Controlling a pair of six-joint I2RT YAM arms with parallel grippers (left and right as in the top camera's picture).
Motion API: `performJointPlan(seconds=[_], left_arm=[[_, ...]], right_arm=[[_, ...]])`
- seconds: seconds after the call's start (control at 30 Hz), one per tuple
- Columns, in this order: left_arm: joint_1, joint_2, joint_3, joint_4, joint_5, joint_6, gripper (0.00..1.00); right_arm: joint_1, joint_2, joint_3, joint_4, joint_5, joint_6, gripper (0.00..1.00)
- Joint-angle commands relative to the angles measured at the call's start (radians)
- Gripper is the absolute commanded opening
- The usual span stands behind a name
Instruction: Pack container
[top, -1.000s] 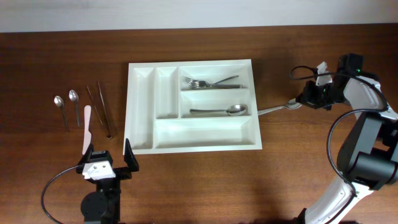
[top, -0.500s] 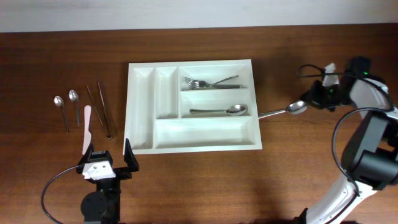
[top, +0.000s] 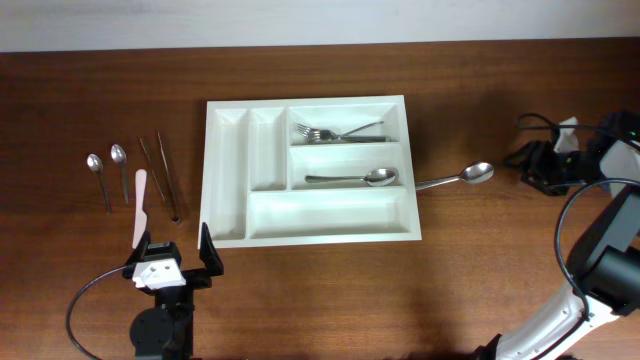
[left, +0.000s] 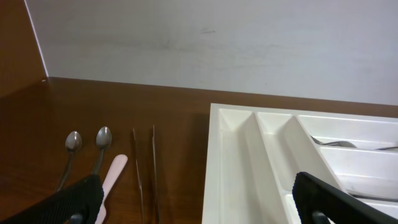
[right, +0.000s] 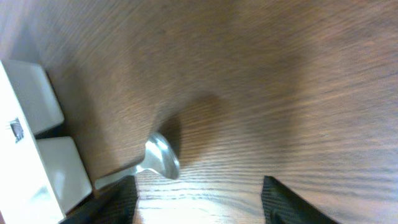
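Overhead: left pincer wide; right pincer parted, empty; spoon beside container.

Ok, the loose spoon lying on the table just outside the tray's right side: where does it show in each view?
Overhead: the spoon is right of centre, bowl pointing right, handle reaching the tray's right edge.
Left wrist: not in it.
Right wrist: lower left, bowl up, handle running down-left toward the tray.
Shared landmark: the white tray, centre overhead, lower right in the left wrist view, left edge in the right wrist view.
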Motion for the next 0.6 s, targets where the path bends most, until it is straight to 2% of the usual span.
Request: performJointPlan(seconds=[0.0,0.13,0.23,0.43,0.47,0.57], left_arm=[[-0.005,-0.008,-0.007,0.001,-0.007,0.009,0.99],[-0.005,-0.008,-0.007,0.001,-0.007,0.009,0.99],[-0.005,-0.008,-0.007,0.002,-0.007,0.009,0.99],[-0.005,-0.008,-0.007,0.001,-0.007,0.009,0.99],[-0.005,-0.008,-0.007,0.001,-0.007,0.009,0.99],[-0.005,-0.008,-0.007,0.001,-0.007,0.009,0.99]], right_arm=[[0.051,0.016,-0.009,0.008,0.040,-0.008,0.59],[0.085,0.030,-0.009,0.032,0.131,0.073,0.59],[0.088,0.053,-0.009,0.048,0.129,0.115,0.59],[0.096,0.094,-0.009,0.045,0.093,0.108,0.58],[0.099,0.101,-0.009,0.045,0.072,0.088,0.57],[0.112,0.114,-0.009,0.046,0.051,0.072,0.40]])
